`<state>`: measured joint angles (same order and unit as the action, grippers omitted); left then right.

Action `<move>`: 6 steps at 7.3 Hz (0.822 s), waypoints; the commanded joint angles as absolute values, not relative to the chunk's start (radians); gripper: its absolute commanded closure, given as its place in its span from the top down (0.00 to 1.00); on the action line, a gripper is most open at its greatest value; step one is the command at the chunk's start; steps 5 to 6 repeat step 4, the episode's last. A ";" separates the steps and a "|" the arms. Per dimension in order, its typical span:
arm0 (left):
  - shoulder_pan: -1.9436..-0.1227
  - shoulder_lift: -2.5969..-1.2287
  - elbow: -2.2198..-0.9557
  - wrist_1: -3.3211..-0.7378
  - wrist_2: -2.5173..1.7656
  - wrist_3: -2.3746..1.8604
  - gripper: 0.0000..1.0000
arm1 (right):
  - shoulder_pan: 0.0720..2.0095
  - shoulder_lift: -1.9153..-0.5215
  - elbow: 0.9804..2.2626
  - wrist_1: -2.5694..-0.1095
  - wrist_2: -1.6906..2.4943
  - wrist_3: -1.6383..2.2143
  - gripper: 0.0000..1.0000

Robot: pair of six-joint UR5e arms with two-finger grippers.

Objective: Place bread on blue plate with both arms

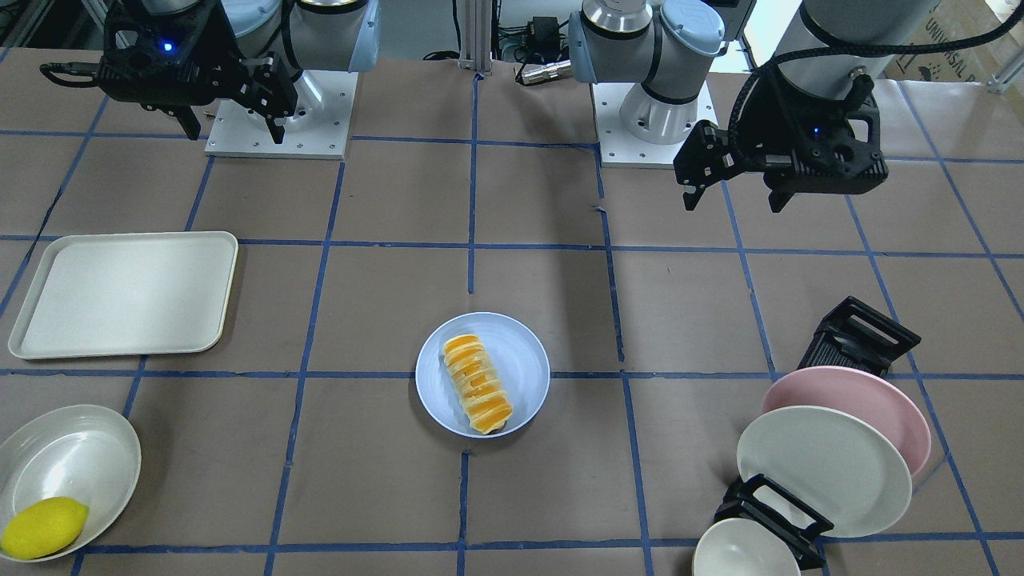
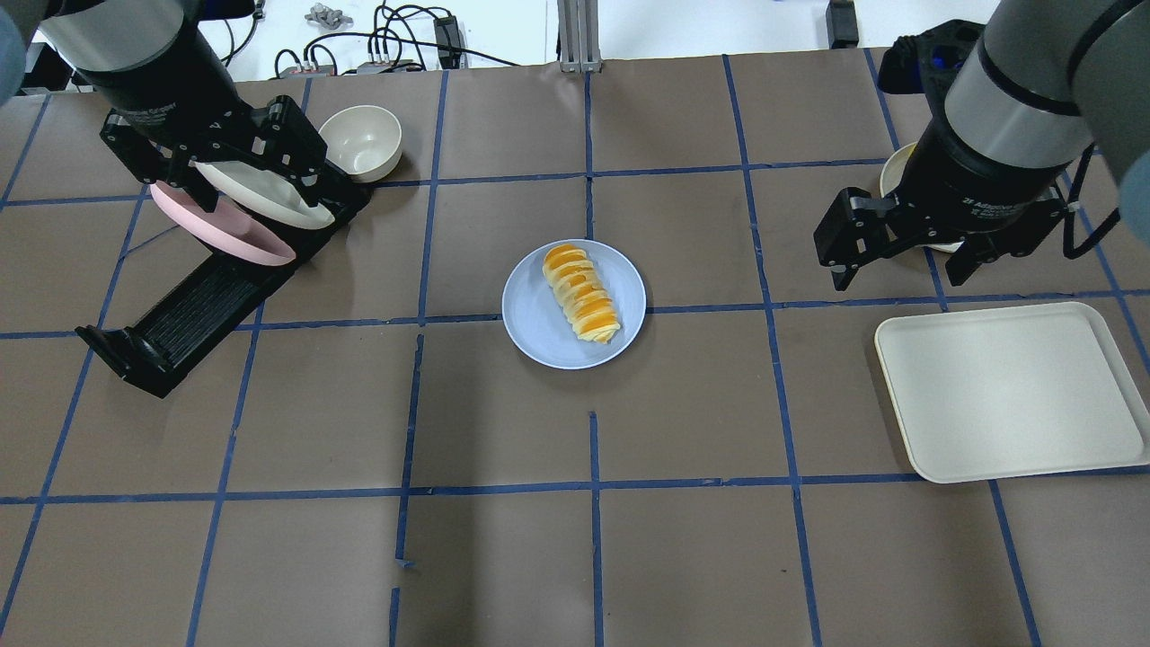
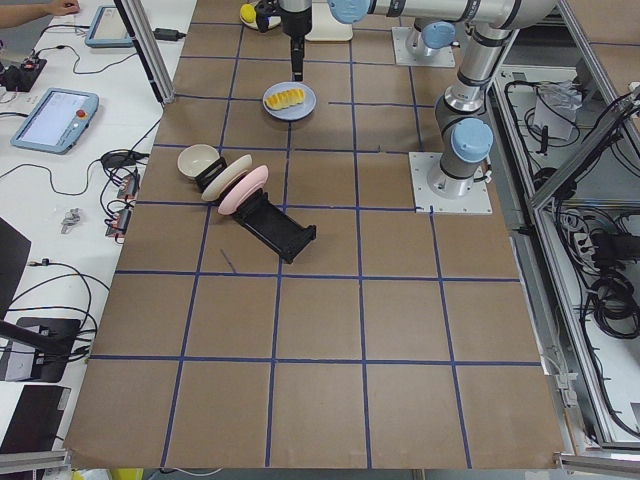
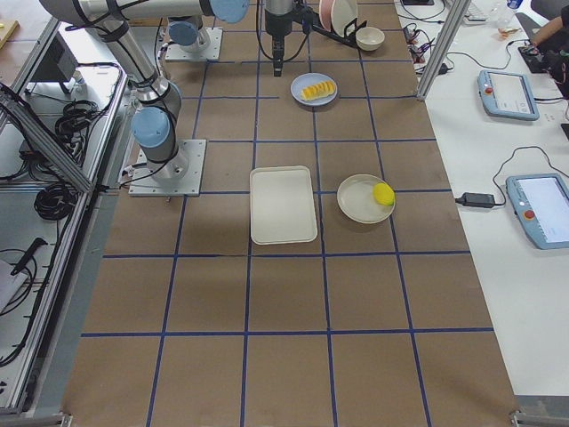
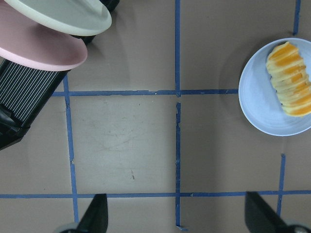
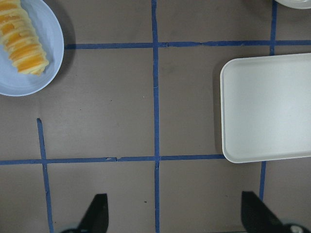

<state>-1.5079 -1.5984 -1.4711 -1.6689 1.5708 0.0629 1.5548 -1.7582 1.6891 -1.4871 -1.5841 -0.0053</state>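
- 1 bread (image 2: pixel 581 293) lies on the blue plate (image 2: pixel 530 331), mid-frame in the overhead view, with its long axis running from upper left to lower right.
- 2 grippers hang well apart from it, the left gripper (image 1: pixel 732 196) at upper left overhead and the right gripper (image 1: pixel 234 132) at right. Neither is clearly nearer, and both have fingers spread, holding nothing.
- We judge the placement done.
- We count 1 pink plate (image 1: pixel 896 408), 1 cream plate (image 1: pixel 824 472), 1 small bowl (image 1: pixel 740 552), 1 shallow bowl (image 1: pixel 72 448) holding 1 lemon (image 1: pixel 44 528), 1 tray (image 1: pixel 120 292) and 1 rack (image 1: pixel 860 332).
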 commanded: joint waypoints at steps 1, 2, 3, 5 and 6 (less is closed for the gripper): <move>-1.508 -1.598 -1.471 -1.669 1.571 0.063 1.00 | 1.555 -1.761 1.669 -1.470 -1.571 -0.003 0.96; -1.508 -1.598 -1.471 -1.669 1.571 0.063 1.00 | 1.555 -1.763 1.648 -1.451 -1.571 -0.003 0.96; -1.508 -1.598 -1.473 -1.667 1.569 0.063 1.00 | 1.555 -1.761 1.640 -1.444 -1.571 -0.003 0.96; -1.508 -1.598 -1.473 -1.667 1.571 0.063 1.00 | 1.555 -1.759 1.640 -1.443 -1.569 -0.003 0.96; -1.508 -1.598 -1.473 -1.667 1.571 0.063 1.00 | 1.555 -1.759 1.640 -1.443 -1.569 -0.003 0.96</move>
